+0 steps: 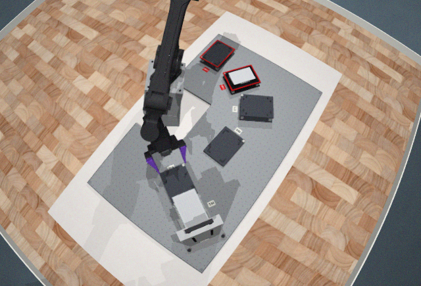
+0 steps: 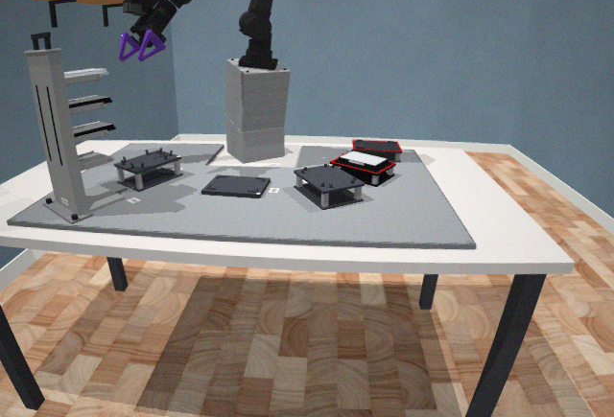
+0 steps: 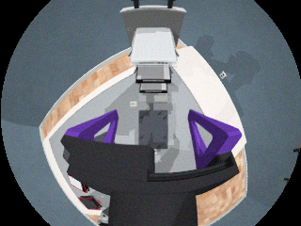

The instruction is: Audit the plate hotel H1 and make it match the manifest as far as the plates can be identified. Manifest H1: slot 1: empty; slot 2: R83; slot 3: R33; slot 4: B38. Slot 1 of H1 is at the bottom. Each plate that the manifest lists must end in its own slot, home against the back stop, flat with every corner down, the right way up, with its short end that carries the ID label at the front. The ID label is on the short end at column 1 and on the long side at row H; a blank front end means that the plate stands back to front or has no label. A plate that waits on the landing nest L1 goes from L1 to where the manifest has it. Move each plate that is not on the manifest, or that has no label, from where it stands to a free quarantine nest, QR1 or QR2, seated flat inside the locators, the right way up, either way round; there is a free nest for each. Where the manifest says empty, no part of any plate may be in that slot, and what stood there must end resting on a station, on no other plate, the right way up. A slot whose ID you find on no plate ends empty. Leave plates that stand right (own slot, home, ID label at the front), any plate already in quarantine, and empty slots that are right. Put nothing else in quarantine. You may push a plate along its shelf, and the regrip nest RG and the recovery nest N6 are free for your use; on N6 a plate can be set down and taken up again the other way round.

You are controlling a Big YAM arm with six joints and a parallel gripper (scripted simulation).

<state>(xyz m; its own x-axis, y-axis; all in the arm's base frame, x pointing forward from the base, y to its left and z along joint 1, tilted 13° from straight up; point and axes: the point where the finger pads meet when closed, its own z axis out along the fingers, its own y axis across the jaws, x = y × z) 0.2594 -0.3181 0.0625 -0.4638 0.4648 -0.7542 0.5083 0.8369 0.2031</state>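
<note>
Arm reaches out from its grey pedestal [image 2: 257, 110] toward the plate hotel [image 2: 49, 120], forearm sloped down, wrist held high. Pincer [image 2: 140, 47] released, purple fingers spread wide with nothing between them, hanging in front of the hotel's open side and above its top shelf level. Hotel stands at one end of the grey surface [image 2: 387, 214]; a white plate [image 1: 188, 206] lies on its top shelf, dark edges show on the two shelves below, labels unreadable. Directly before the hotel, under the pincer, a raised dark nest [image 2: 148, 160]. Farther from the hotel: a flat dark nest [image 2: 236, 185], another raised nest [image 2: 328, 179], then two red-rimmed nests, the nearer [image 1: 242, 78] carrying a white plate [image 2: 366, 157], the farther [image 1: 217, 54] dark.
</note>
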